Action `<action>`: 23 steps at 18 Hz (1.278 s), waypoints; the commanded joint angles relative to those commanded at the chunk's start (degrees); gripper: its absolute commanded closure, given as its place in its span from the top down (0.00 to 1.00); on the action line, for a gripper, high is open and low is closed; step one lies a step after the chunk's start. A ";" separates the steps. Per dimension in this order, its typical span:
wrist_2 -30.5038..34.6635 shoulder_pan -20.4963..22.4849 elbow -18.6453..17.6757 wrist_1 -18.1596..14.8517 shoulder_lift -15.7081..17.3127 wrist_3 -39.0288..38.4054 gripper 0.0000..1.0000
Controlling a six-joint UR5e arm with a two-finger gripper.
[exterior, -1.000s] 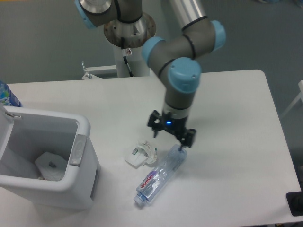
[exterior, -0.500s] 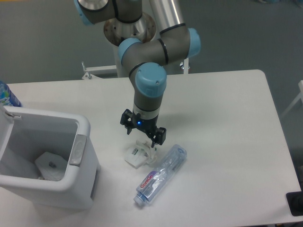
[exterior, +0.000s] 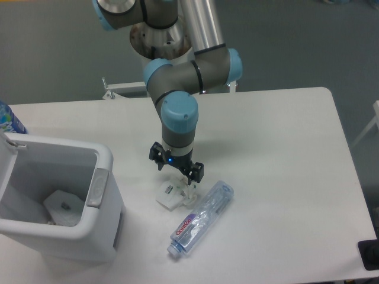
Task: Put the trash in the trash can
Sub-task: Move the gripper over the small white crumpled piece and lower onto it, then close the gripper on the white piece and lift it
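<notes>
White desk all around. Nearest lay the bottle, long axis diagonal, the wrapper just beside it. The jaws hung spread open right above the wrapper, trash can off left.

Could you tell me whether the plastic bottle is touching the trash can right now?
Apart. The camera view shows the bottle lying on the table with a plain strip of bare tabletop between its cap end and the trash can.

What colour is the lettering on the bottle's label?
Red, on the clear bottle lying on the table; the fixed camera view shows it.
</notes>
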 joint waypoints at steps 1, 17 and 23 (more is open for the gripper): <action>0.00 -0.35 0.17 0.00 -0.09 -0.35 0.99; -0.44 -0.44 1.23 0.35 0.43 -4.84 0.05; -5.17 1.84 1.93 -0.44 3.95 -4.93 0.05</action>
